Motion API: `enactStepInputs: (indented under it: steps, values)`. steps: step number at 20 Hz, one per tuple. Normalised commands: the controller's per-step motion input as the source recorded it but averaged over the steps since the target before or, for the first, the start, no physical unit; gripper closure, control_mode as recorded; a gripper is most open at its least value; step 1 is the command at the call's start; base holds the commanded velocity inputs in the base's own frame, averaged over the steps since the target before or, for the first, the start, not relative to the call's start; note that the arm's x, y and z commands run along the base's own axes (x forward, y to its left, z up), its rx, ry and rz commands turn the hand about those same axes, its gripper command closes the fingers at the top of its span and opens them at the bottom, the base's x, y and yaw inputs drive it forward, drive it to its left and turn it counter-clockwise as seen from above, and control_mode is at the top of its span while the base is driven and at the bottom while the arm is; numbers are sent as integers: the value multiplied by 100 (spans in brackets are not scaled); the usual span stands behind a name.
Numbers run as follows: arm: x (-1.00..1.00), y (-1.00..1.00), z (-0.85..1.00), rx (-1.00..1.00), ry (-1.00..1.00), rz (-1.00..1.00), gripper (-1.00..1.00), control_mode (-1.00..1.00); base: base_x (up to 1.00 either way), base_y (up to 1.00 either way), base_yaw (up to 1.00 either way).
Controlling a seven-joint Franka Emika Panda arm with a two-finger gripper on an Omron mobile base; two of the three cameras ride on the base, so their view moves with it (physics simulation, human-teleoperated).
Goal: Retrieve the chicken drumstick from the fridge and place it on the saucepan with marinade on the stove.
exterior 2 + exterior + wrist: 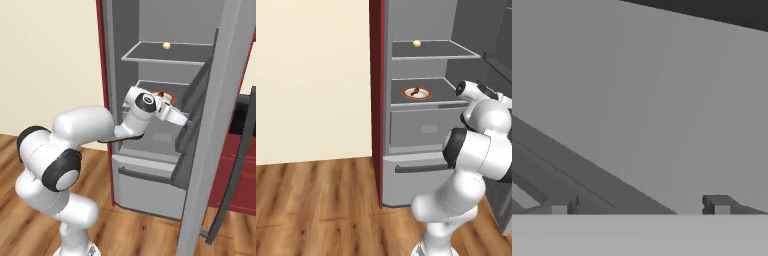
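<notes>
Open fridge point(421, 125), tall and grey with a dark red side panel, door swung open to the right in the right base view. Inside the fridge: upper shelf point(456, 50) carrying a small pale yellow ball point(416, 43), middle shelf point(443, 90) below it carrying a white plate with an orange rim point(408, 93), closed drawer under that shelf. On the plate, toward the front of the middle shelf: the chicken drumstick point(415, 91), small and brown, lying untouched. White arm bent forward into the fridge at middle-shelf height, wrist just beside the plate in the right base view, tool point(184, 119) angled past it toward the door's inner side. Tool spread wide and empty, both dark tips point(559, 207) apart in the hand view with nothing between them, facing the plain grey inner side of the open fridge door rather than the meat. Step in hand, by judgement: pushing the fridge door further open from its inner side. Best done by sweeping the tool outward to the right against the door's inner side until the door stands wide. Risks: clipping the plate rim, nudging the drumstick away, or brushing the upper shelf on the way out.
</notes>
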Motion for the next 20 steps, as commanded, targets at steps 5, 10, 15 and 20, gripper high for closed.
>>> enactStepInputs:
  steps: [5, 10, 15, 20]
  values:
    - [-31, 30, 21, 0, -22, 3, -100, -100, 0, 0, 0]
    - [-32, 100, 62, -6, -1, 27, -100, -100, 0, 0, 0]
    - [-49, 85, 48, -6, 19, 57, -100, -100, 0, 0, 0]
    - [-51, 48, 12, 4, 29, 54, -100, -100, 0, 0, 0]
